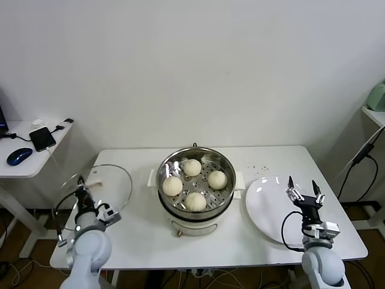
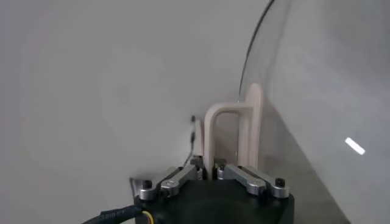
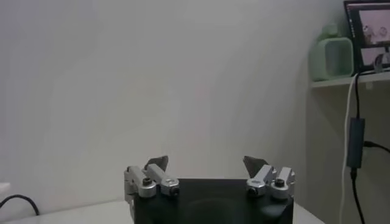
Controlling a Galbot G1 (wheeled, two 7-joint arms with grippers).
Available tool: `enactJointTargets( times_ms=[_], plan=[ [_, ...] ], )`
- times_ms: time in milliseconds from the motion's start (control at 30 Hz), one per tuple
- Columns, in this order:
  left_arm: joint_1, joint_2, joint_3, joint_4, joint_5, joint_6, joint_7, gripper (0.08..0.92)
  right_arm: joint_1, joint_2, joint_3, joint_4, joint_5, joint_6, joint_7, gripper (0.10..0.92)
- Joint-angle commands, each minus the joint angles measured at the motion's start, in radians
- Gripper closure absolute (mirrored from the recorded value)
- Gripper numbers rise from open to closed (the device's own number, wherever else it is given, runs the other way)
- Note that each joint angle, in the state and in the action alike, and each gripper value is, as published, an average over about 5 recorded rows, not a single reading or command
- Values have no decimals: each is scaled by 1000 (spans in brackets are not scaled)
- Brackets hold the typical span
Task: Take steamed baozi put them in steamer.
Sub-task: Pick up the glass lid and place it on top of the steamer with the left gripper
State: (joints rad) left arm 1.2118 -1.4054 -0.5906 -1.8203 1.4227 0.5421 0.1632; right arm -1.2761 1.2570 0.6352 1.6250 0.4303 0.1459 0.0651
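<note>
Several cream-white steamed baozi lie on the perforated tray inside the round steel steamer at the table's middle. At the table's left edge my left gripper is shut on the white handle of the round glass lid, which it holds tilted up off the table. In the left wrist view the left gripper pinches one leg of the handle, and the glass of the lid curves away beside it. My right gripper stands open over the flat white plate, empty in the right wrist view.
A low side table at the left carries a phone and a blue mouse. A shelf with a green object and a hanging cable stands at the right. Small dark crumbs dot the table behind the plate.
</note>
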Motion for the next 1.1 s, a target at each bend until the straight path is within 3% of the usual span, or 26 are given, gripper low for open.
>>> enactJointTargets(
  times_ms=[33,233,567,833,1100],
  plan=[
    [9,-84,56,-330,117,112,203,836,-4,3,4,0,-2,-2,1,203],
    [-40,-137,203,-337,174,125,247,836,-7,14,7,-4,-12,-2,2,203],
    [-144,-188,517,-202,219,145,222,836,-21,34,25,1,-37,-4,2,203],
    [-278,-250,636,-91,99,215,204,836,-32,43,37,-1,-53,-4,5,203],
    [-294,-253,678,-11,138,207,162,836,-29,55,36,-5,-66,-5,5,203]
  ],
)
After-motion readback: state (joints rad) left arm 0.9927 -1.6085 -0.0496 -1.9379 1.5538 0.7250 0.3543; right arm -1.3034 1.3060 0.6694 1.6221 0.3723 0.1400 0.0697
